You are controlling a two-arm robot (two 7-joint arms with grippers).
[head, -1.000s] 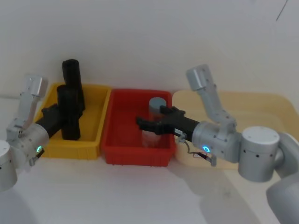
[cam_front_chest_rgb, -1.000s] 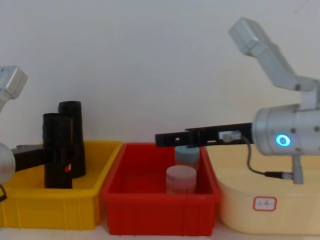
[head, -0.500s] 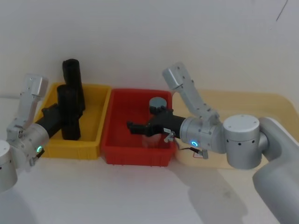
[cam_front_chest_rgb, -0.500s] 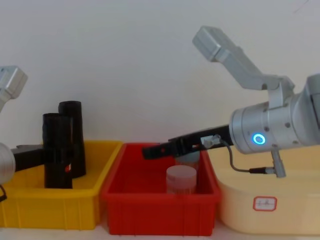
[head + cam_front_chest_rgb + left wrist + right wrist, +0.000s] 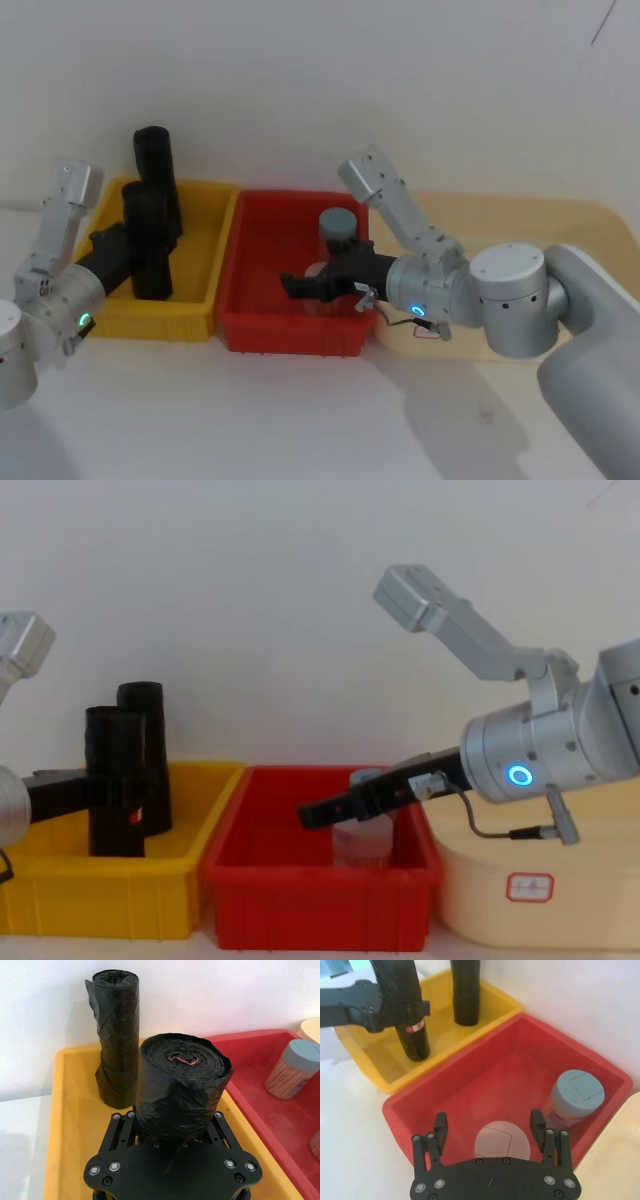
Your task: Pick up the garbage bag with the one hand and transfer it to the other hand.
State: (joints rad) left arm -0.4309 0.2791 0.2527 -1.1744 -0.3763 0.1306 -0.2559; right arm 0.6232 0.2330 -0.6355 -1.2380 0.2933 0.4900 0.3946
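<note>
Garbage bag: stands upright in the front part of the yellow bin. A second, plain black roll stands behind it at the bin's back wall. The red-and-white label sits low on the bag. Whether the bag's base rests on the bin floor cannot be determined.

Left gripper: pinches the bag from both sides at about mid-height, entering over the yellow bin's left side.

Right gripper: fingers spread with nothing between them. It hovers over the red bin, which adjoins the yellow bin's right side, above a white-lidded jar and near a blue-lidded jar.

Handling (judgement): the bag is tightly wound film, so it is probably fairly light and stiff along its length, with some give at the surface. The plastic looks smooth and may slip, or its outer layer may shift, under a weak grip.

Recommended hold for the receiving gripper: the free section above the left gripper's fingers, squarely across the full width.
</note>
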